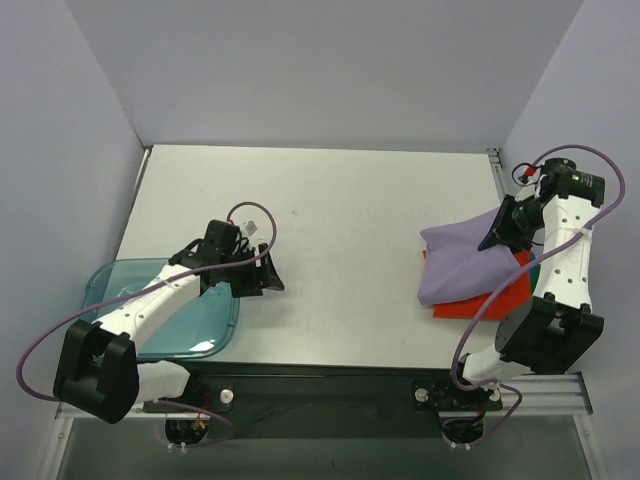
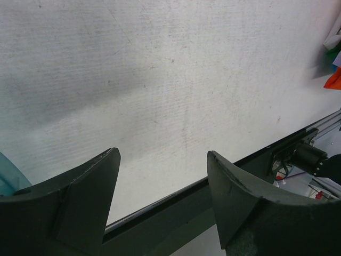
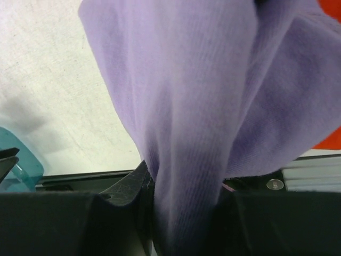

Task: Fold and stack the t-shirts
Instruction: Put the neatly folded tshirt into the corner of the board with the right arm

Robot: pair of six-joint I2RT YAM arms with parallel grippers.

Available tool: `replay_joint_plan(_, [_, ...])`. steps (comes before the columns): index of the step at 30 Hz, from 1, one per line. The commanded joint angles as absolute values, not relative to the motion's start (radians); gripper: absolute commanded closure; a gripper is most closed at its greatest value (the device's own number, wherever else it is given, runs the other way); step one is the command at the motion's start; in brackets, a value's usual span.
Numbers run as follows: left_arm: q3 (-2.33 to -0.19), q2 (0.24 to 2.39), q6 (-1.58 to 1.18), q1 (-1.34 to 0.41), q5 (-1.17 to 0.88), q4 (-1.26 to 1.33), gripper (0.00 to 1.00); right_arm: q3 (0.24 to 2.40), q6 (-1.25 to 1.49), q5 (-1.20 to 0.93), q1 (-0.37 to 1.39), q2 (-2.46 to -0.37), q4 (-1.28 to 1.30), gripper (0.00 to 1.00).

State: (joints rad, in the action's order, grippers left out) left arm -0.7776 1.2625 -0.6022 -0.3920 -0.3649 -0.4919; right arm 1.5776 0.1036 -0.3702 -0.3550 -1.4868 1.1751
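The soft lavender-purple cloth t-shirt [image 1: 458, 265] lies bunched on the right side of the white table [image 1: 330, 200], on top of the bright orange-red cloth t-shirt [image 1: 478, 303]. The right gripper [image 1: 494, 236] pinches the middle of its right side, and the shirt runs from there toward the left. The left gripper [image 1: 266, 278] is spread wide, empty and well apart, so the right arm is nearer.

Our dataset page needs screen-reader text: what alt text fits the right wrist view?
A lavender t-shirt fills most of the frame, its gathered fold pinched in the right gripper at the bottom. White table shows at left, an orange-red t-shirt edge at right.
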Motion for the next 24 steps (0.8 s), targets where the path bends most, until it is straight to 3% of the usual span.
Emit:
replay_joint_plan(1, [-0.804,1.229,-0.601,-0.396,-0.351,-0.514,0.23,1.631,0.110,-0.319,-0.383,-1.537,1.210,1.00])
replay_joint_plan(10, [-0.811,1.144,-0.630,-0.396,-0.313,-0.546,0.21,1.669,0.135,-0.195,-0.425,-1.641,1.220,0.98])
replay_joint_plan(13, [-0.810,1.120,-0.641,-0.396,-0.302,-0.557,0.21,1.674,0.164,-0.094,-0.431,-1.655,1.224,0.72])
replay_joint_plan(14, [-0.811,1.114,-0.641,-0.396,-0.296,-0.560,0.21,1.674,0.173,-0.027,-0.431,-1.652,1.227,0.59])
replay_joint_plan(16, [-0.822,1.098,-0.638,-0.396,-0.279,-0.577,0.20,1.680,0.198,0.035,-0.436,-1.648,1.232,0.47])
replay_joint_plan(20, [-0.845,1.075,-0.626,-0.396,-0.246,-0.612,0.19,1.690,0.233,0.144,-0.445,-1.626,1.239,0.00])
replay_joint_plan(24, [-0.851,1.028,-0.627,-0.394,-0.213,-0.624,0.15,1.704,0.238,0.160,-0.448,-1.574,1.227,0.00])
